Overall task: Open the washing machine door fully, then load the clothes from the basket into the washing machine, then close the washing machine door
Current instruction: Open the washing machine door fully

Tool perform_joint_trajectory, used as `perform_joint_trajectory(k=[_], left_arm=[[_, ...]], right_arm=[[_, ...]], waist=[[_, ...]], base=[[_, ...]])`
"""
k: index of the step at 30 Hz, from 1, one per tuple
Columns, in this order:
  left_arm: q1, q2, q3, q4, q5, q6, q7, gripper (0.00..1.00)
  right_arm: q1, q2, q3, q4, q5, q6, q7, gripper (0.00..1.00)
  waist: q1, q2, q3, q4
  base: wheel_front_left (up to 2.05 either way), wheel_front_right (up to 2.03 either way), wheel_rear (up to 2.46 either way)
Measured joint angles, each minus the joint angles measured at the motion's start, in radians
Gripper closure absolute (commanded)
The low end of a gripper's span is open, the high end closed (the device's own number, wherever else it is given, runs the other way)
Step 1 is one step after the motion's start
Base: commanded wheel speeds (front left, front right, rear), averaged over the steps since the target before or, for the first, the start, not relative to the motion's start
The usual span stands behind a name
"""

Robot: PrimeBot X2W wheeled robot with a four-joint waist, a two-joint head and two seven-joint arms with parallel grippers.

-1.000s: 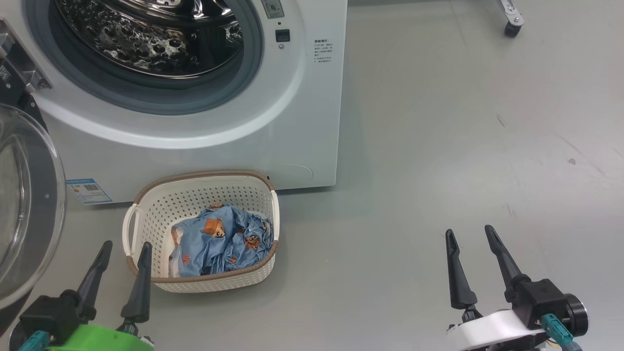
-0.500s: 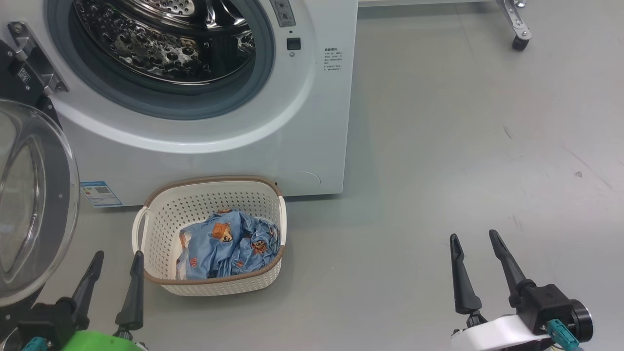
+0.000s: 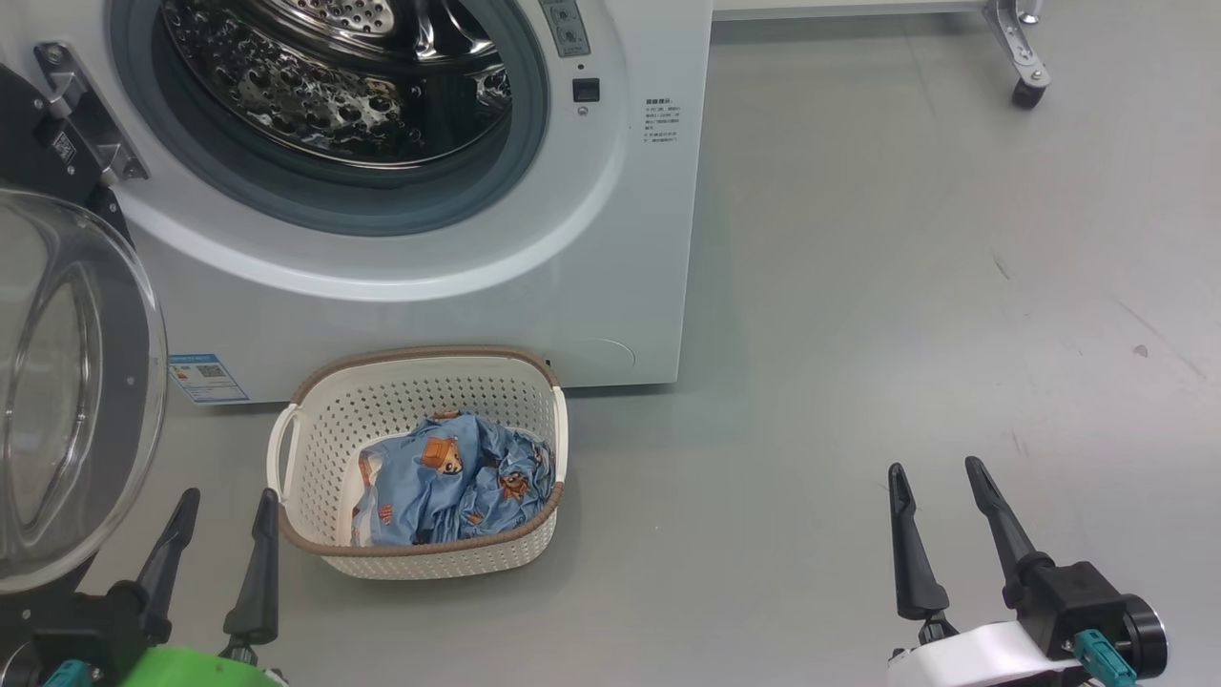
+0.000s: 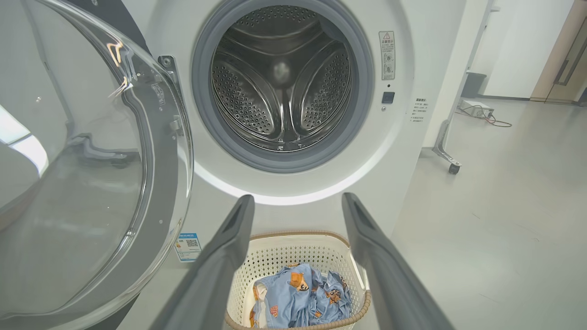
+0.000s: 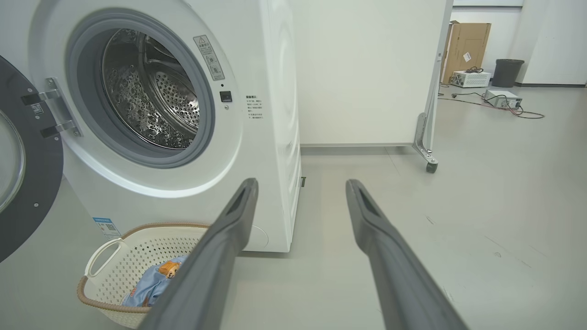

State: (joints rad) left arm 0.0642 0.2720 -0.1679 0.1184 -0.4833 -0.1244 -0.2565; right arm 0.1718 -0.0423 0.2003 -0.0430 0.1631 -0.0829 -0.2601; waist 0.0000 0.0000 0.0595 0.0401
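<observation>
- The washing machine (image 3: 610,239) is recorded with its opening exposed; the steel drum (image 3: 334,86) is seen through the grey gasket (image 3: 315,205).
- The washing machine door (image 3: 67,382) is swung out to the left of the opening, carried on its hinge (image 3: 86,143); its glass bowl is turned toward the basket.
- The basket (image 3: 420,354) is set on the floor (image 3: 858,286), just in front of the machine's lower panel; a blue sticker (image 3: 208,378) is noted to its left.
- The clothes (image 3: 458,477) are bunched inside the basket, mainly toward its right side.
- The left gripper (image 3: 230,496) is held low, just beside the basket's left handle; its fingers are spread apart and empty.
- The right gripper (image 3: 934,466) is held over bare floor, well apart from the basket; its fingers are likewise spread apart and empty.
</observation>
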Motion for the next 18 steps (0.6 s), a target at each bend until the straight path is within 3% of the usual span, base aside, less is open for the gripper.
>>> perform_joint_trajectory(k=[18], left_arm=[[0.005, -0.008, -0.006, -0.001, 0.001, 0.000, 0.000, 0.00]], right_arm=[[0.001, 0.000, 0.003, 0.012, -0.006, 0.000, 0.000, 0.00]], waist=[[0.0000, 0.0000, -0.005, 0.008]], base=[[0.00, 0.00, 0.00]])
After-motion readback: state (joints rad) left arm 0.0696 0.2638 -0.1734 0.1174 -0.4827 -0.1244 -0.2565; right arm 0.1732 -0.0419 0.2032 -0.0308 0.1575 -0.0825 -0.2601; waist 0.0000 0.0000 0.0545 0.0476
